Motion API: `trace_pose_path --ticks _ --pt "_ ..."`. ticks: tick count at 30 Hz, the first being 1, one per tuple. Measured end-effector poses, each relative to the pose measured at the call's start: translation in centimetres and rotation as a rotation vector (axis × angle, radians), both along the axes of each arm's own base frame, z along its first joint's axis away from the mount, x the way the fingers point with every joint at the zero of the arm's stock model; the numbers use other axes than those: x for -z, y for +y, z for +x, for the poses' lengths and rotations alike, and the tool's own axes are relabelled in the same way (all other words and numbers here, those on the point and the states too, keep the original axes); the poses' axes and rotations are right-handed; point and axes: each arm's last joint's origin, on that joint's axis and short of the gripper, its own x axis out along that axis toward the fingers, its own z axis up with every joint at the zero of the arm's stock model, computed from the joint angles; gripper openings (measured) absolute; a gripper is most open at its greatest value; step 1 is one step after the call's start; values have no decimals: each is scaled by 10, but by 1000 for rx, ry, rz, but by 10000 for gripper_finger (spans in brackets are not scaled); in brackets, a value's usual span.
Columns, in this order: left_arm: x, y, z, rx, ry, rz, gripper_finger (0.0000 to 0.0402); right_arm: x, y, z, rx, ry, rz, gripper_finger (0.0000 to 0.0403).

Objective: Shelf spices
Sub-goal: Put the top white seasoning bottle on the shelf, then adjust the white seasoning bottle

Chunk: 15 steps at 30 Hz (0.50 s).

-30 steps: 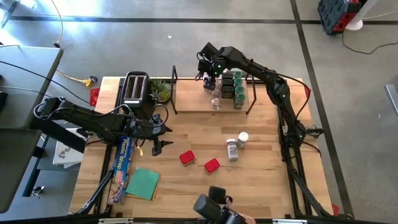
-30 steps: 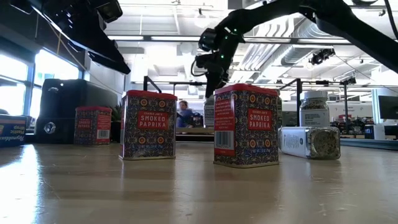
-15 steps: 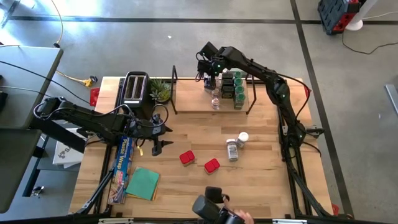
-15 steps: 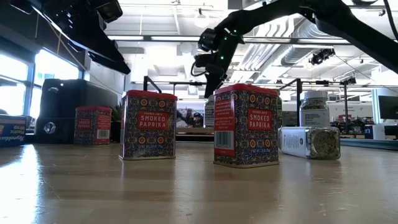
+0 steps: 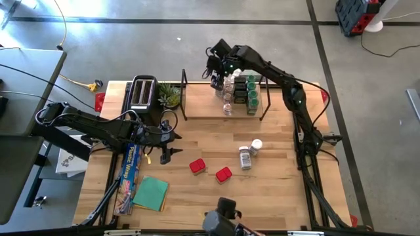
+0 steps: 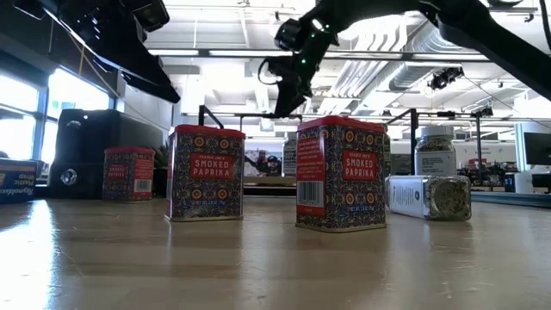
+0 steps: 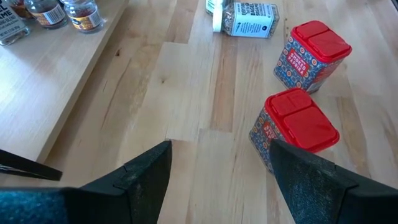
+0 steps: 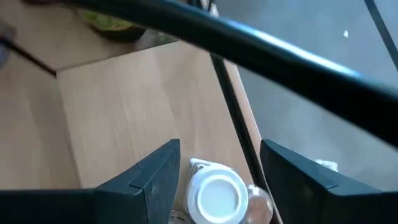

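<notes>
The shelf [image 5: 203,110], a light wooden board in a black wire frame, stands at the table's far side. On it stand green-lidded jars [image 5: 247,92] and clear spice jars [image 5: 228,99]. My right gripper [image 5: 216,71] hovers open over the shelf's far edge, its fingers either side of a white-lidded jar [image 8: 217,196] below, apart from it. Two red tins [image 5: 197,166] [image 5: 223,174], an upright jar [image 5: 256,145] and a jar on its side [image 5: 245,158] rest on the table. My left gripper [image 5: 168,143] waits open at the left.
A black toaster [image 5: 143,93] and a small plant [image 5: 168,96] stand left of the shelf. A long blue plastic wrap box [image 5: 129,172] and a teal cloth [image 5: 150,193] lie near the left edge. A third red tin [image 6: 129,173] stands by the toaster.
My right gripper has risen from among the jars on the shelf and drawn a little toward the table's far edge. The jars stay standing on the board.
</notes>
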Motion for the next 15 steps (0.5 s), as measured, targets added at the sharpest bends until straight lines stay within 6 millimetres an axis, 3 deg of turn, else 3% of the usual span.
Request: trace_pose_path --ticks 5,15 --pt "0 0 0 -4 -1 -5 266 -1 6 -13 181 73 79 184" --pt "0 0 0 -10 -5 -13 266 32 4 -13 247 164 115 85"
